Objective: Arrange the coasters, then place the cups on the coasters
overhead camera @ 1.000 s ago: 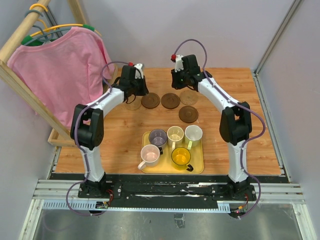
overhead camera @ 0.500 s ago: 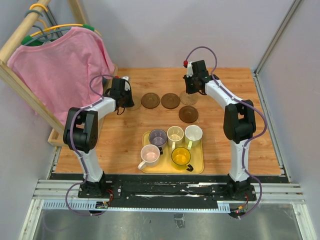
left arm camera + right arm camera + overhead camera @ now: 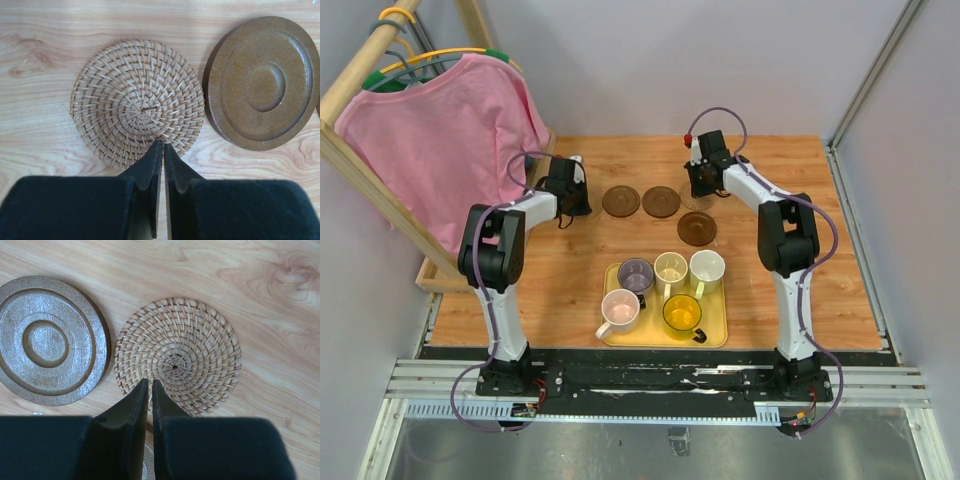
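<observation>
Two tan woven coasters and three dark brown ones lie on the wooden table. My left gripper (image 3: 163, 145) is shut, its tips over the near edge of a woven coaster (image 3: 137, 102), with a brown coaster (image 3: 262, 82) to its right. My right gripper (image 3: 150, 382) is shut over the near-left edge of the other woven coaster (image 3: 177, 357), beside a brown coaster (image 3: 50, 340). Neither gripper holds anything. From above, the left gripper (image 3: 570, 197) and right gripper (image 3: 700, 187) flank brown coasters (image 3: 620, 202) (image 3: 661, 201) (image 3: 697, 228). Several cups (image 3: 636, 273) (image 3: 682, 313) stand nearer the arms.
The cups stand on a yellow tray (image 3: 720, 335) between the arm bases. A pink shirt (image 3: 440, 140) hangs on a wooden rack at the left, close to my left arm. Grey walls close in the back and right of the table.
Both wrists have come down toward the table, over the two woven coasters. The left gripper shifted left, the right one slightly right. The right jaws have closed a little more.
</observation>
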Robot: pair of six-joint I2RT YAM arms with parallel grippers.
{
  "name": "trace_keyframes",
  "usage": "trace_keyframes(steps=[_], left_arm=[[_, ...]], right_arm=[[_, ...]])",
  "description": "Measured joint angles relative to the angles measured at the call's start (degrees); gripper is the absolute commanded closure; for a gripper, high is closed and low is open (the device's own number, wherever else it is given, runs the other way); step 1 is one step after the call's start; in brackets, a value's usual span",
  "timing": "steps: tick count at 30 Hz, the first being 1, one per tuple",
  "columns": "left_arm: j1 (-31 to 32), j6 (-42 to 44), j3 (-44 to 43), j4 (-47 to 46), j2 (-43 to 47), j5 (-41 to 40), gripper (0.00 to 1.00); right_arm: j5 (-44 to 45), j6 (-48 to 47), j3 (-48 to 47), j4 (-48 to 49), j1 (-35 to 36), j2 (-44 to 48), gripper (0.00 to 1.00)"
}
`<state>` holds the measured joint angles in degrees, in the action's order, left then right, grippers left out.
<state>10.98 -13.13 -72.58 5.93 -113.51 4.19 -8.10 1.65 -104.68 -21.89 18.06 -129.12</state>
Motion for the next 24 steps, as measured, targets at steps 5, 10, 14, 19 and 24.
trace_keyframes(steps=[5,10,14,19,24], left_arm=[[-0.4,0.0,-1.6,-0.5,-1.5,0.6,0.9],[-1.5,0.0,-3.7,-0.8,-3.1,1.6,0.9],[-2.3,0.0,-5.5,-0.8,-4.5,2.0,0.9],[-2.6,0.2,-6.2,-0.7,-4.9,2.4,0.9],[-2.6,0.5,-6.2,-0.8,-4.9,3.4,0.91]], right_arm=[[0.0,0.0,0.4,-0.2,-0.1,0.0,0.95],[0.1,0.3,3.0,0.2,-0.1,0.2,0.95],[0.2,1.0,4.2,0.8,-0.2,0.8,0.96],[0.6,1.6,5.8,1.5,-0.2,1.7,0.96],[1.6,2.1,6.5,1.4,-0.2,2.2,0.95]])
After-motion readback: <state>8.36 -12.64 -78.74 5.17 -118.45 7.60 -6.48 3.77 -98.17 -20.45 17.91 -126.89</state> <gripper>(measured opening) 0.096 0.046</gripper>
